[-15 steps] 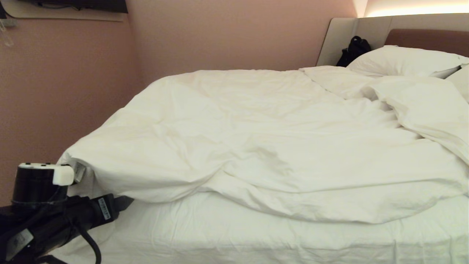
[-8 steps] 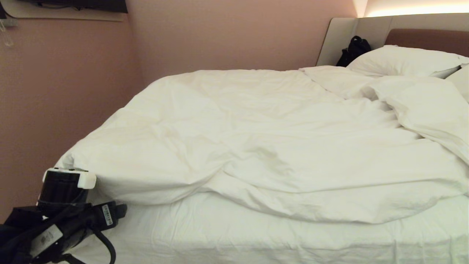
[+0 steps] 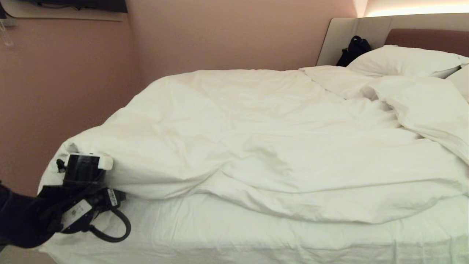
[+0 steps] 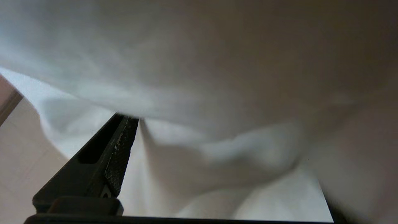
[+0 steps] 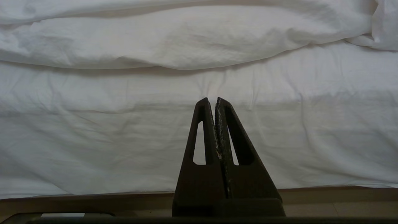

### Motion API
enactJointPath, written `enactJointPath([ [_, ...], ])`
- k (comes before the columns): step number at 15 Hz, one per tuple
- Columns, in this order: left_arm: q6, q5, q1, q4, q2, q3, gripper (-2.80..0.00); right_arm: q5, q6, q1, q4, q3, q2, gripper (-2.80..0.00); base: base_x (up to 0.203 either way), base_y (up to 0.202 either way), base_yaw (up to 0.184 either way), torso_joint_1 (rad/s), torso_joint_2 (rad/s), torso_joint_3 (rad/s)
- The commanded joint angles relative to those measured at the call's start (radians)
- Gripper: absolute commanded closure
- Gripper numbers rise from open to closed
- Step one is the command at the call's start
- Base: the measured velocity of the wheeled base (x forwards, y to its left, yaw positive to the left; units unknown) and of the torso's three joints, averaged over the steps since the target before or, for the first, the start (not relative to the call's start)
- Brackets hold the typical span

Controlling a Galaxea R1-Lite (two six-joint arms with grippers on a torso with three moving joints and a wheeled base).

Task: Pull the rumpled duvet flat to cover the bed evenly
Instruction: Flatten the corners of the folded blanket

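Duvet: the duvet (image 3: pixel 263 135) lies rumpled over most of the bed (image 3: pixel 227 234), bunched into soft folds, with its near edge drawn back from the bed's near side so a strip of bare sheet (image 3: pixel 256 234) shows in front of it.
Duvet, head end: a folded-over part of it is heaped toward the right, just below the pillow (image 3: pixel 403 60).
Duvet, left corner: it hangs over the bed's near left corner, beside the pink wall (image 3: pixel 66 84).
Left gripper: the left gripper (image 4: pixel 217 124) is at that near left corner, pressed into the duvet's edge; in the head view only the arm's black wrist with its white cap (image 3: pixel 86 165) and its cables show, in front of the cloth.
Left fingers: apart; one dark finger (image 4: pixel 105 155) shows in the left wrist view with its tip against the white fabric, the other is hidden behind the cloth, and folds of duvet fill the space beside it.
Right gripper: the right gripper (image 5: pixel 215 101) is parked low at the bed's near side, pointing at the sheet below the duvet's edge and touching nothing.
Right fingers: pressed together, holding nothing.
Headboard: the brown headboard (image 3: pixel 428 38) sits in a beige surround, with a black bag (image 3: pixel 353 49) leaning against it beside the pillow.
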Motion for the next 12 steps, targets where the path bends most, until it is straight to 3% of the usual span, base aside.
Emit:
enactJointPath([
  [1,0.005,0.022,0.023,-0.084,0.133,-0.129,-2.80,0.000,0.000,0.001,0.000,0.000,0.002,0.00,0.000,0.000,0.000,0.000,0.00,0.000],
  [5,0.036,0.127,0.127,-0.128,0.215,-0.336,-2.80,0.000,0.000,0.001,0.000,0.000,0.002,0.00,0.000,0.000,0.000,0.000,0.00,0.000],
  [7,0.046,0.141,0.189,-0.162,0.213,-0.416,-2.80,0.000,0.000,0.001,0.000,0.000,0.002,0.00,0.000,0.000,0.000,0.000,0.00,0.000],
  [12,0.110,0.144,0.273,-0.240,0.209,-0.452,-2.80,0.000,0.000,0.001,0.000,0.000,0.002,0.00,0.000,0.000,0.000,0.000,0.00,0.000],
])
